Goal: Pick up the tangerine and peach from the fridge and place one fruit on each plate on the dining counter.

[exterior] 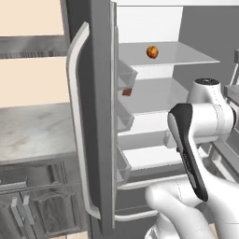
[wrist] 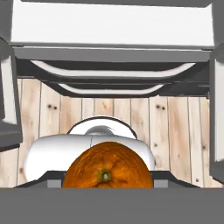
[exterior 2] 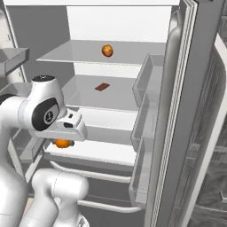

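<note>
The gripper (wrist: 107,186) is pinched tight on the tangerine (wrist: 108,168), which fills the bottom of the hand view, stem dimple facing the camera. From the right base camera the same orange fruit (exterior 2: 63,143) peeks out just under the hand, held out in front of the fridge (exterior 2: 106,26). So fruit number one is in hand, and by my reading it is well clear of the shelf.

Up on the top shelf sits the other fruit, the peach (exterior 2: 107,50), untouched and well apart from the arm. On the middle shelf lies a small flat brown item (exterior 2: 102,87), which is not part of this job.

Judging the score: one pickup looks done, no delivery yet. Carrying this fruit to a plate, coming back for the peach and placing that one are all to come.

Now the room to move. The left door (exterior: 95,93) stands open with its long pale handle (exterior: 77,121) sticking out on one side, and the right door (exterior 2: 177,111) with its bins (exterior 2: 144,106) hems in the other. The drawer handles (wrist: 111,72) curve across below the shelf. Pulling straight back out between the doors looks like the clean exit; a wide swing either way risks clipping a door bin.
</note>
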Robot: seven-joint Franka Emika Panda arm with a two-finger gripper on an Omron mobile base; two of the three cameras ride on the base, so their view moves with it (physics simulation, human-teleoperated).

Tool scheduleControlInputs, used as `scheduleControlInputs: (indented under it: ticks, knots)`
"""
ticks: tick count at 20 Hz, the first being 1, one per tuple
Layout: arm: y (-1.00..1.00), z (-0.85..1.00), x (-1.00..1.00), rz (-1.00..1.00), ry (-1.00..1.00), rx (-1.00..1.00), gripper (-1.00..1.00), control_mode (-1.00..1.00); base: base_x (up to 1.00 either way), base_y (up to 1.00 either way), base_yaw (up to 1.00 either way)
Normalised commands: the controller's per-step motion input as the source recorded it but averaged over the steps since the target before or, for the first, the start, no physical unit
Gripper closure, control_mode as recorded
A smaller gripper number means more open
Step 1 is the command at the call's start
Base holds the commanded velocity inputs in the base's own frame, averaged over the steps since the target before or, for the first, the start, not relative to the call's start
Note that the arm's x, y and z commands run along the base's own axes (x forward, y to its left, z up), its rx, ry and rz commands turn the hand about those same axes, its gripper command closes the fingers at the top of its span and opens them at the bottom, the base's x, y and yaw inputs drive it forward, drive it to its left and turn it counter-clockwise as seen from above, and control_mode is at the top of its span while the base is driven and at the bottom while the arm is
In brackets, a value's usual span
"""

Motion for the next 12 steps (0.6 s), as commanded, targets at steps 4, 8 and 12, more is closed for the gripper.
scheduleControlInputs:
  ticks: [4, 8, 12]
  knots:
    - [0.00, 0.00, 0.00, 0.00, 0.00, 0.00, 1.00, 1.00, -0.69, 0.00, -0.20]
    - [0.00, 0.00, 0.00, 0.00, 0.00, 0.00, 1.00, 1.00, -0.67, 0.00, -0.27]
    - [0.00, 0.00, 0.00, 0.00, 0.00, 0.00, 1.00, 1.00, -0.67, 0.00, -0.34]
